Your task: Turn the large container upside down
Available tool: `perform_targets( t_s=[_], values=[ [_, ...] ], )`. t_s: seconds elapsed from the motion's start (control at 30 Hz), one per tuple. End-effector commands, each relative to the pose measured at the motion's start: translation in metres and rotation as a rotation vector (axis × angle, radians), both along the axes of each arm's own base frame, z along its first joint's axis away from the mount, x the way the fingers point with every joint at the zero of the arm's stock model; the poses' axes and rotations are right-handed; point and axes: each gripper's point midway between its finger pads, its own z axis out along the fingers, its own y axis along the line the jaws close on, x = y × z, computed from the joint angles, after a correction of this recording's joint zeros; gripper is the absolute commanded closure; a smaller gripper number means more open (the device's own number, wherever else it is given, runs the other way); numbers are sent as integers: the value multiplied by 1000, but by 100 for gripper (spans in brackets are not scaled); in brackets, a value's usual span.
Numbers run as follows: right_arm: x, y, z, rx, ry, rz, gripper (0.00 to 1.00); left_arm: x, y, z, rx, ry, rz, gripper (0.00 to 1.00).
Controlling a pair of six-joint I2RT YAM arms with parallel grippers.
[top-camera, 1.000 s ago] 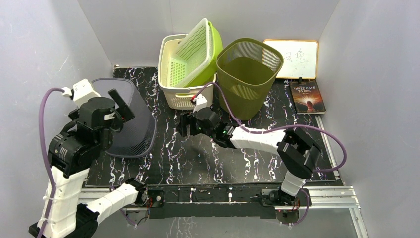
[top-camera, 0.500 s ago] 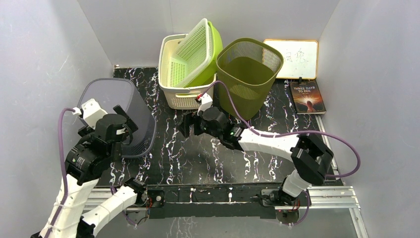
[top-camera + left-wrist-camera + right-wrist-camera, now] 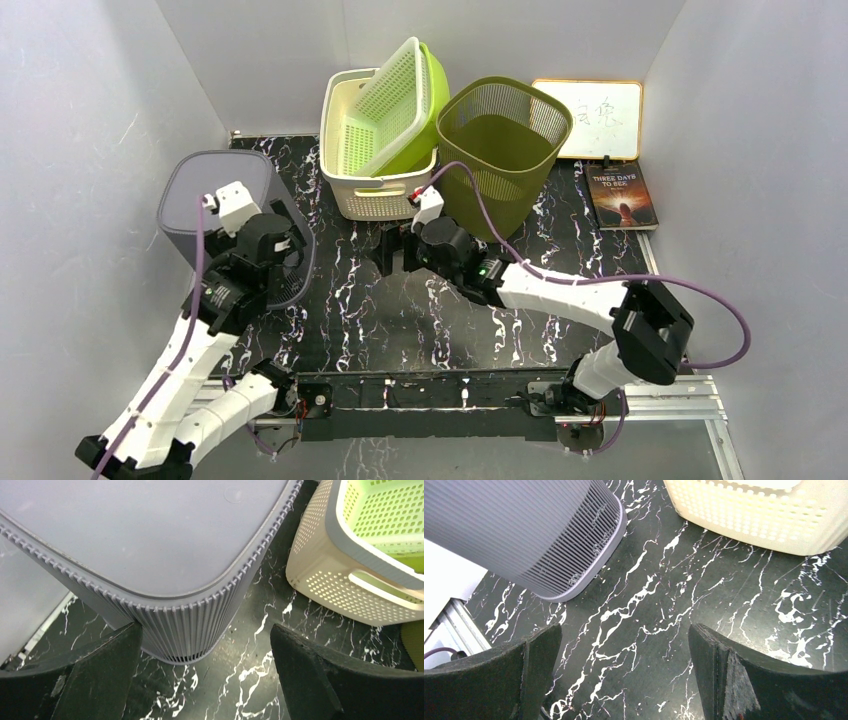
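1. Large container: grey ribbed bin (image 3: 150, 530), flat base facing up, just ahead of and below the left pincer (image 3: 205, 627). 1 rounded corner sits in line with the gap between the fingers.
2. Left pincer: jaws spread wide, gripping nothing. 1 finger overlaps the ribbed wall in the wrist view; I cannot tell whether it touches.
3. Right pincer (image 3: 624, 627): jaws wide apart, empty, above bare table (image 3: 664, 605). The bin is ahead and to its left, its flared rim down at the table. A cream basket (image 3: 764, 515) is ahead and to its right.
4. Step in hand (judgement): the flip looks done or nearly so. Release and retreat remain.
5. Method, left pincer: hold the jaws at full spread and lift up and back from the corner. A sideways sweep could let a finger catch the ribs and drag the light bin off its rim.
6. Method, right pincer: pull back toward its own base, clear of the rim to its left.
7. Check: rim flat on the table all round before leaving; the far side is hidden.
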Motion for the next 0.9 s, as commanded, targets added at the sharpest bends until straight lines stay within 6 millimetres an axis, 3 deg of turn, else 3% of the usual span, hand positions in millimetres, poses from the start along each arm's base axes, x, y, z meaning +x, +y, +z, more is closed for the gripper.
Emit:
perform_targets(
  t_s=[0.0,0.17,0.3,0.47,0.63,0.73,0.87],
  values=[
    [3,-21,30,31,-76,-55,2,27,-1,19,73,-115,18,1],
    [3,-36,36,38,-99,-94,2,70,-22,24,187,-181,-81,2],
    [2,-43,43,38,-112,-109,2,117,-33,17,246,-150,-154,2],
    [1,-53,51,37,-132,-128,2,185,-2,7,182,-136,-164,2],
    [3,-66,54,36,-148,-164,2,243,0,8,254,-93,-264,2],
    [6,-71,52,30,-152,-185,2,261,-12,14,255,-86,-341,2],
    [9,-70,52,19,-155,-189,2,257,-34,20,181,-117,-441,2]
  ],
)
